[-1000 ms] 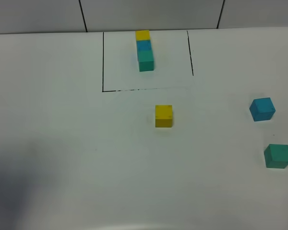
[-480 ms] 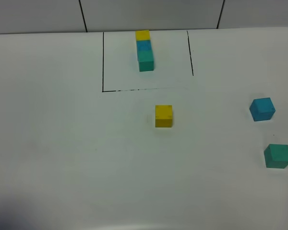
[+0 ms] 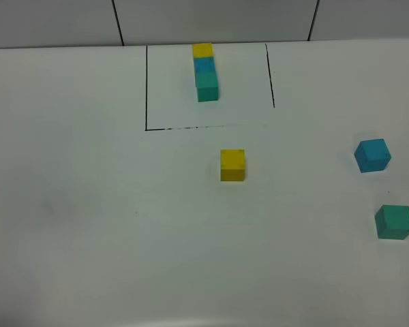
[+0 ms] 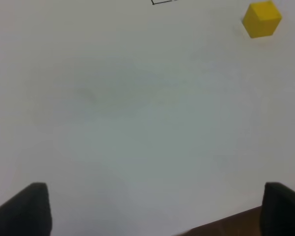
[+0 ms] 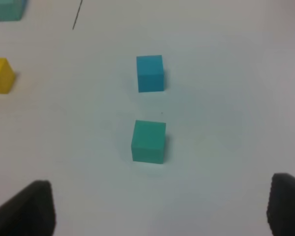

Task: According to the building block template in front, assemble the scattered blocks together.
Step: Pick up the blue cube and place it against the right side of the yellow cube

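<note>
The template (image 3: 205,71), a short bar of yellow, blue and teal-green cubes, stands inside the black-lined square at the back. The loose yellow cube (image 3: 232,165) sits mid-table; it also shows in the left wrist view (image 4: 261,18). The blue cube (image 3: 372,154) and the teal-green cube (image 3: 394,221) lie apart at the right; both show in the right wrist view, blue (image 5: 150,73) and teal-green (image 5: 149,141). My left gripper (image 4: 157,209) is open and empty, well short of the yellow cube. My right gripper (image 5: 160,206) is open and empty, well short of the teal-green cube. Neither gripper shows in the high view.
The white table (image 3: 109,218) carries a black-lined square outline (image 3: 146,88) at the back, below a tiled wall. The table's brown front edge (image 4: 221,226) shows in the left wrist view.
A dark shadow at the lower left of the table has faded away. The cubes have not moved.
</note>
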You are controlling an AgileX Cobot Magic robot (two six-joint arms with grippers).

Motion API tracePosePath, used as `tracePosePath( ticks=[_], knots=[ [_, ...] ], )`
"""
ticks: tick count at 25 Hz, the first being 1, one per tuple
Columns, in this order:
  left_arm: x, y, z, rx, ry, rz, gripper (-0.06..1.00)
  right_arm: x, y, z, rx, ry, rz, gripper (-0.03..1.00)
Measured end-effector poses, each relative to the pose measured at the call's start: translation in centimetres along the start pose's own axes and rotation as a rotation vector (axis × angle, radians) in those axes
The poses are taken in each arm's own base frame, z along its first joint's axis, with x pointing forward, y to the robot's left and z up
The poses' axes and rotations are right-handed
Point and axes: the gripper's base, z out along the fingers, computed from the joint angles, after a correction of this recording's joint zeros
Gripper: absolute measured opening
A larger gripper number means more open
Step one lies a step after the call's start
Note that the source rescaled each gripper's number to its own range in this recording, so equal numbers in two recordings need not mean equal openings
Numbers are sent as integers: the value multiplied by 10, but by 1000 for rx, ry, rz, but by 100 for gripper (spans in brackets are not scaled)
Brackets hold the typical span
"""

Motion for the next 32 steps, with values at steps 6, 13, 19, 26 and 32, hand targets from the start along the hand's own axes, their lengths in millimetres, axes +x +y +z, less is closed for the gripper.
tracePosePath(
  ticks=[6, 13, 19, 26, 32],
  knots=[
    [7, -1, -4, 0, -31, 36, 73, 0, 0, 0, -1, 0, 0, 81],
    [9, -2, -3, 4, -21, 40, 68, 0, 0, 0, -1, 0, 0, 81],
    [9, -1, -3, 0, -20, 26, 68, 0, 0, 0, -1, 0, 0, 81],
    [9, 6, -4, -75, -15, -56, 67, 0, 0, 0, -1, 0, 0, 81],
    [7, 10, -3, -117, -47, -109, 67, 0, 0, 0, -1, 0, 0, 81]
  ],
)
